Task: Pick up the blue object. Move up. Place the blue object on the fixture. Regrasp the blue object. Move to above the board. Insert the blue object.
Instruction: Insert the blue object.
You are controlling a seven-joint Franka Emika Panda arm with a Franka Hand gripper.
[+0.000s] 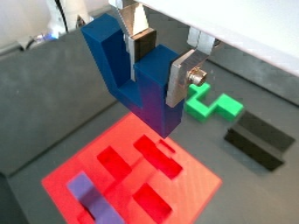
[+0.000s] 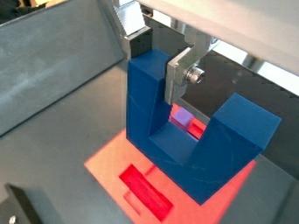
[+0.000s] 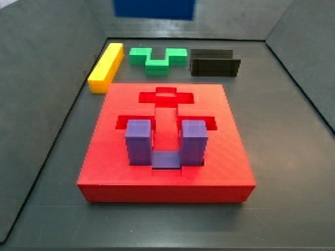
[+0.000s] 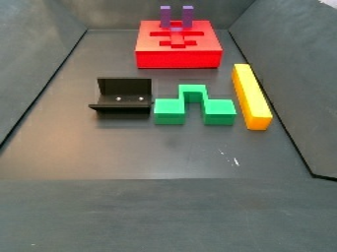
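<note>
My gripper [image 1: 158, 68] is shut on one prong of the blue object [image 1: 146, 96], a dark blue U-shaped block hanging with its joining bar downward. It hovers above the red board [image 1: 198, 188], whose cross-shaped recess and slots show beneath it. In a wrist view the gripper [image 2: 158, 66] clamps the prong of the blue object [image 2: 158, 122] over the board [image 2: 111, 157]. In a side view only the blue object [image 3: 155, 8] shows at the upper edge, beyond the board [image 3: 118, 108]. The black fixture [image 1: 257, 140] [image 3: 216, 64] [image 4: 121, 98] stands bare beside the board.
A violet U-shaped block [image 3: 157, 142] [image 4: 175, 15] stands inserted in the board. A green notched block [image 3: 164, 57] [image 4: 195, 106] lies next to the fixture, and a yellow bar [image 3: 106, 66] [image 4: 250, 94] lies beside it. Dark walls enclose the floor.
</note>
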